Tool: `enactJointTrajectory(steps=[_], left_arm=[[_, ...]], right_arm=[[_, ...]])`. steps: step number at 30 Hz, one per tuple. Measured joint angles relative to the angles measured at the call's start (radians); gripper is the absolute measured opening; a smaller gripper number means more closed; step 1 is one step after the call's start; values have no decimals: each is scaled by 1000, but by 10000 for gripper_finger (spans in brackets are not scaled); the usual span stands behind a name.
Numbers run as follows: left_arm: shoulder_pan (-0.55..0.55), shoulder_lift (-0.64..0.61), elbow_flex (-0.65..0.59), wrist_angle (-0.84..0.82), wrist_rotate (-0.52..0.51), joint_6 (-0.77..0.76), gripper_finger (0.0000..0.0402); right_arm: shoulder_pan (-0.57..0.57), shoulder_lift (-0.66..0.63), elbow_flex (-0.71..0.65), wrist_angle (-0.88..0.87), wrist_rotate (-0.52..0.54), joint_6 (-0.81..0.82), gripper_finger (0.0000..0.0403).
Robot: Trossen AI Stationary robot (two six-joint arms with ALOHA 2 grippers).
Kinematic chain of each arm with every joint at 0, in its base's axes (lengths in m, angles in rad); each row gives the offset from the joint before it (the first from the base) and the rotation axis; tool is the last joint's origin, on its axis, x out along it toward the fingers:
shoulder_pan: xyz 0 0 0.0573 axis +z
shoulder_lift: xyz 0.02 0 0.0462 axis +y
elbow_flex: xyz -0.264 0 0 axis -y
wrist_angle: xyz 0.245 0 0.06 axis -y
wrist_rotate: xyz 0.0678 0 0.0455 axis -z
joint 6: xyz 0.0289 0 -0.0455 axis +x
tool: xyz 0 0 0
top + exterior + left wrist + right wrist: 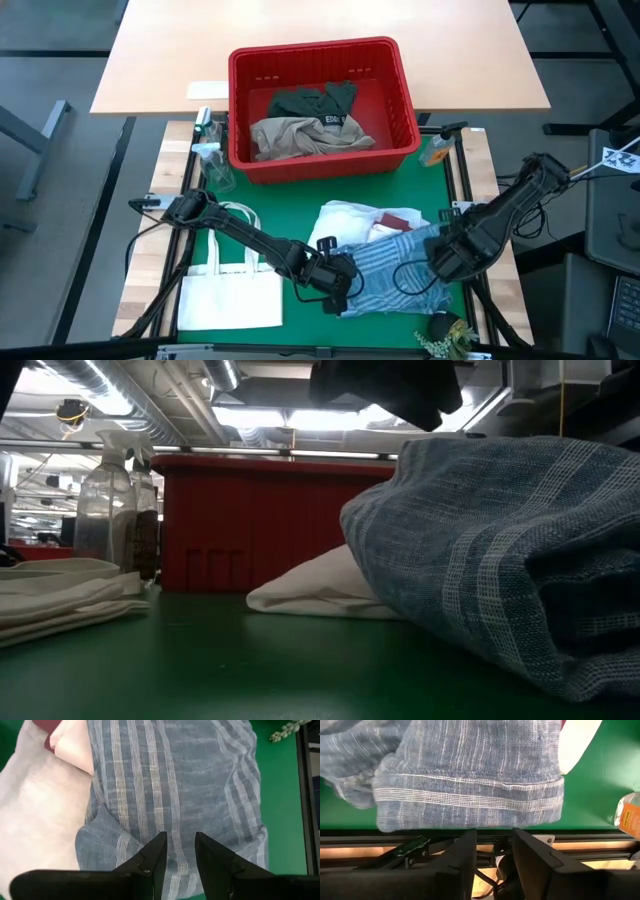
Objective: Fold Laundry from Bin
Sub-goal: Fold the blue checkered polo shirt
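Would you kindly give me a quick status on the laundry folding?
Left gripper open over striped garment; right gripper open at its table-edge hem. Two garments remain in red bin. White cloth tucked under the striped piece.

Only a white print on the dark green garment (pixel 322 101) in the bin (pixel 405 110) shows, too small to read.

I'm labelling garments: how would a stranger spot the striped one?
Start at the red bin, then come forward across the green mat. The striped cloth lies crumpled between both pincers; it alone is blue with pale stripes, unlike the plain white cloth beside it.
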Motion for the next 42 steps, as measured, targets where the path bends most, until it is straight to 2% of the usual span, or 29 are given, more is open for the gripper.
enactJointTrajectory(steps=[4,8,12,15,19,22,25,29,35,42], left_arm=[[0,0,0,-8,-1,-7,96],[3,0,0,-8,-5,-9,96],[14,0,21,-23,-8,-10,96],[25,0,61,-74,-24,-32,96],[38,-1,117,-158,-87,-55,96],[47,-3,123,-194,-83,-60,96],[45,-2,122,-254,-76,-92,96],[29,-2,120,-314,-79,-145,96],[22,-2,22,-148,-95,-167,96],[39,-1,-102,161,-94,-153,96]], right_arm=[[0,-32,7,-2,-18,32,127],[0,-56,75,0,-14,33,127],[1,-71,148,23,100,38,127],[0,-77,148,135,187,32,127],[0,-76,103,284,193,-38,127],[0,-76,36,366,187,-70,127],[1,-76,-48,390,179,-62,127],[0,-76,-166,394,117,-24,127],[0,-76,-287,397,79,29,127],[0,-76,-303,397,48,31,127]])
